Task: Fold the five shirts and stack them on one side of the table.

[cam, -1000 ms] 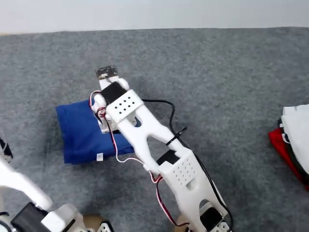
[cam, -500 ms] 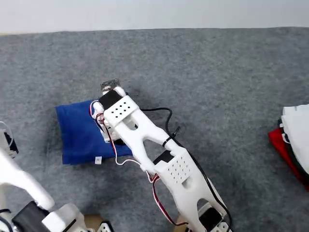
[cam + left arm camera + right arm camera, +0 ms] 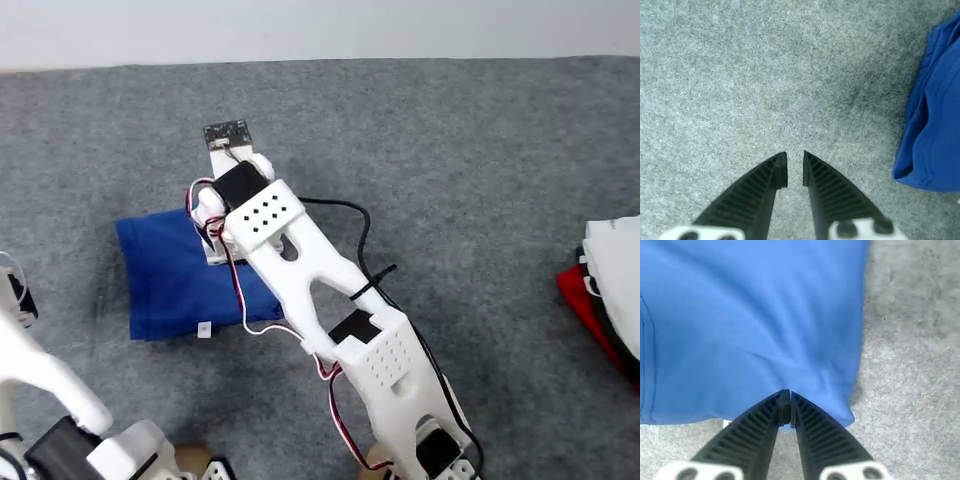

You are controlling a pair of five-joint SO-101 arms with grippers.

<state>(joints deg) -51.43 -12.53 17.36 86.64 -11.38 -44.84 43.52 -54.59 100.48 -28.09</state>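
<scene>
Sitting closed at blue shirt (image 3: 740, 315) — R fingers (image 3: 760, 432); high view adds shirt stack (image 3: 612, 290).

This looks like a robotics lab or test rig rather than a home. A bench (image 3: 500, 150) covered in grey felt-like matting carries two white plastic arms, one (image 3: 300, 265) in the middle and one (image 3: 40, 385) at the near left corner. Bare red and white wires (image 3: 236, 290) and a black cable (image 3: 352, 225) run along the middle arm. A plain pale wall (image 3: 320, 30) stands behind
</scene>
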